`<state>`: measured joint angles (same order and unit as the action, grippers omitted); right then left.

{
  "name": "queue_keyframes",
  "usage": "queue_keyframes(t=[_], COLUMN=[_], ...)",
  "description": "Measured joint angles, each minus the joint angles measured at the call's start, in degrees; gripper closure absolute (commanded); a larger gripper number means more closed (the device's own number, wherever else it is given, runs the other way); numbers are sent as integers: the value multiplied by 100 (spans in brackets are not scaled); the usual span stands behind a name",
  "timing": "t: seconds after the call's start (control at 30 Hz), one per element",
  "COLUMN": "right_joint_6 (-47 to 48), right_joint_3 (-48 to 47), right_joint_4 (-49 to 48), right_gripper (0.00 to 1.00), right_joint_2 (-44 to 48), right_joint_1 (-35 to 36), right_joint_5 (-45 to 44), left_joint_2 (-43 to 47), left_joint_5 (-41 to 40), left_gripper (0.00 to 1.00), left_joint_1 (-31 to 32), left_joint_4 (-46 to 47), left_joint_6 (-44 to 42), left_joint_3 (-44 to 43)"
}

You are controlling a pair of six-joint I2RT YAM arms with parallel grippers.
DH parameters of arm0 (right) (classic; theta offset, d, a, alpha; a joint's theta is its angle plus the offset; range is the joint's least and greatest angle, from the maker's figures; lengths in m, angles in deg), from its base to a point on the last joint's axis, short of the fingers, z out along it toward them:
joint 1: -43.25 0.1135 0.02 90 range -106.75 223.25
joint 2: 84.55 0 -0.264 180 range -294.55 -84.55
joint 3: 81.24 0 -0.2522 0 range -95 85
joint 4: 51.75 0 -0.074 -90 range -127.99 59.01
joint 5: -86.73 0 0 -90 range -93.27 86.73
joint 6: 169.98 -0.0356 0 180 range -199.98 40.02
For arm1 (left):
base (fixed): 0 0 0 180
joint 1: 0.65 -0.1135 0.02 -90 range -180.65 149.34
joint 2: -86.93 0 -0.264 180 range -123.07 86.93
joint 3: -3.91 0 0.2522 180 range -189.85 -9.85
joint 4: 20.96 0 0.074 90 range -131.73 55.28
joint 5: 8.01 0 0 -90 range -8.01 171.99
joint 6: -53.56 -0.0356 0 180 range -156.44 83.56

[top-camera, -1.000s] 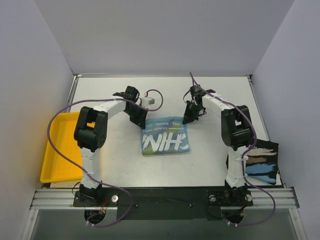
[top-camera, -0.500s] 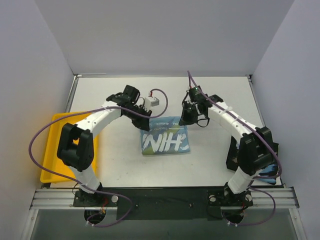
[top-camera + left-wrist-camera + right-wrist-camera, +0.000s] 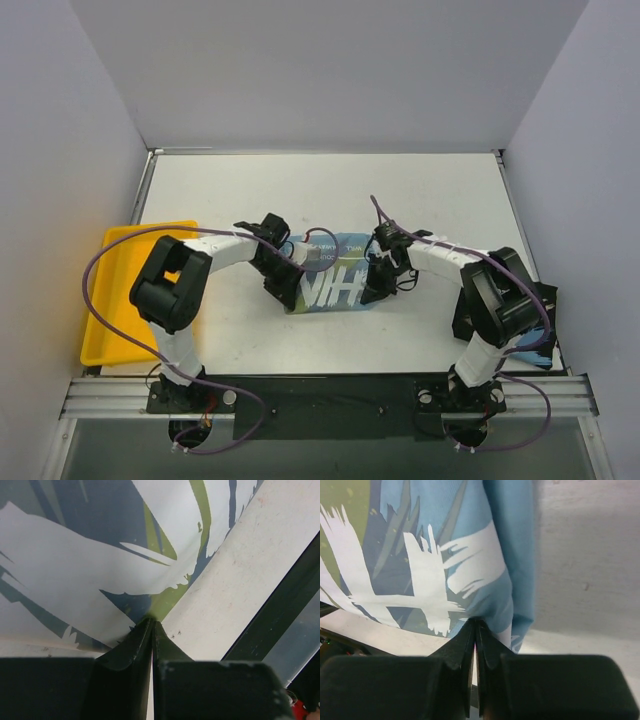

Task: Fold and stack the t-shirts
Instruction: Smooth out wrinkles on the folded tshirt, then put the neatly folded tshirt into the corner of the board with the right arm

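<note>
The light blue t-shirt (image 3: pixel 340 285) with white print lies folded in the middle of the table. My left gripper (image 3: pixel 286 296) is shut on its left edge. The left wrist view shows the closed jaws pinching a corner of the printed cloth (image 3: pixel 90 570) just above the table. My right gripper (image 3: pixel 372 293) is shut on the shirt's right edge, and the right wrist view shows blue cloth (image 3: pixel 470 530) bunched at the closed fingertips (image 3: pixel 468 635). The black t-shirt (image 3: pixel 522 322) with pale print lies at the near right, partly hidden behind the right arm.
A yellow plastic tray (image 3: pixel 110 320) sits at the left edge of the table. Grey walls stand on three sides. The black and silver base rail (image 3: pixel 320 392) runs along the near edge.
Both grippers have moved from the shirt's far edge towards the near side. The blue shirt has kept about the same size and shape.
</note>
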<state>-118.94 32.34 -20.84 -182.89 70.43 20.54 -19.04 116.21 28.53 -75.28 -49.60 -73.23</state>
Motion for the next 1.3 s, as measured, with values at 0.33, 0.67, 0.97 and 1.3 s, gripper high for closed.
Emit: queue_keyframes(t=[0.33,0.67,0.97,1.3], right_joint_6=[459,933,734,1351], right_joint_3=[-529,-1504,-1211,-1176], right_joint_4=[505,240,-723,-168], right_gripper=[30,38,100,100], right_joint_2=[778,-896,-1211,-1016], right_joint_1=[-614,-866,-929,-1117], right_joint_5=[-514,-234,824,743], left_joint_2=[769,433,94,369], left_joint_5=[79,-4,-140,-525], left_gripper=[60,58,58,57], left_joint_1=[-98,-787,-804,-1071], left_joint_4=[-208,286,352,308], left_joint_6=[-179,466,651,507], left_joint_3=[-365,-369,-389,-575])
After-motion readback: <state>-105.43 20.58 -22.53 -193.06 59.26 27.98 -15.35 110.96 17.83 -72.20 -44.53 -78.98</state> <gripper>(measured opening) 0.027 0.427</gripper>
